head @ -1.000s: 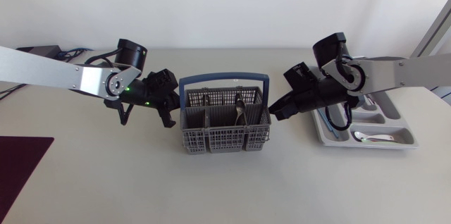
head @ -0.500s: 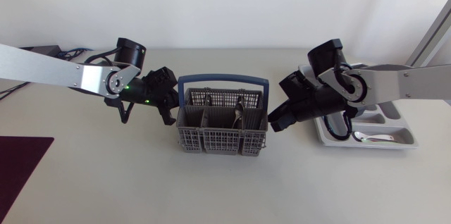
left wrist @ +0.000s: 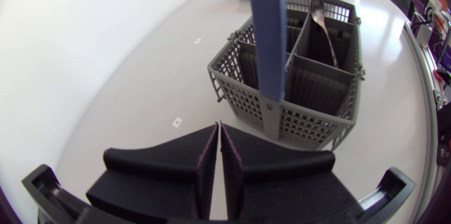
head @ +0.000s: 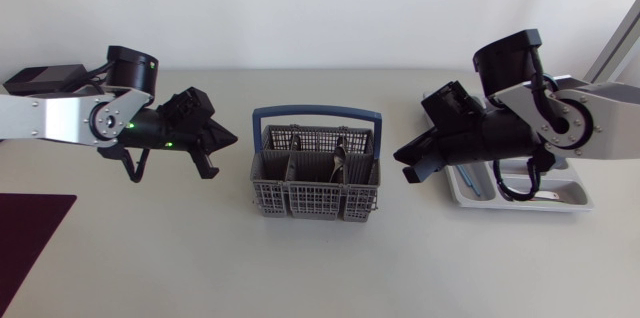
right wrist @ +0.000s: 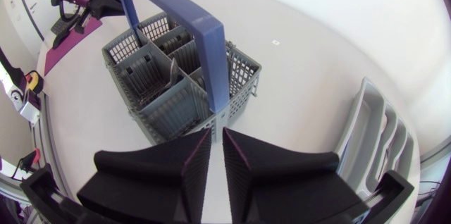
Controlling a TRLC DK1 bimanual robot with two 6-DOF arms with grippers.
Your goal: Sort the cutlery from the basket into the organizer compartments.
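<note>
A grey cutlery basket (head: 300, 198) with a blue handle (head: 316, 113) stands mid-counter (head: 320, 268) between two robot arms. A spoon (head: 340, 161) leans bowl-up in a compartment on the side nearer the organizer; I cannot tell what else is inside.

The grey organizer (head: 575, 194) lies well to the right, partly under the right arm, and already has one spoon (head: 540, 195) in it.

The left claw (left wrist: 218, 127) hovers beside the basket, its fingers pressed together and empty. The right claw (right wrist: 218, 132) hovers on the opposite side, its fingers almost touching, also empty.

To do this step well, a claw should probably open, come down clear of the handle, pinch the spoon's raised neck, and lift straight up past the dividers.

No readable writing or label shows.
</note>
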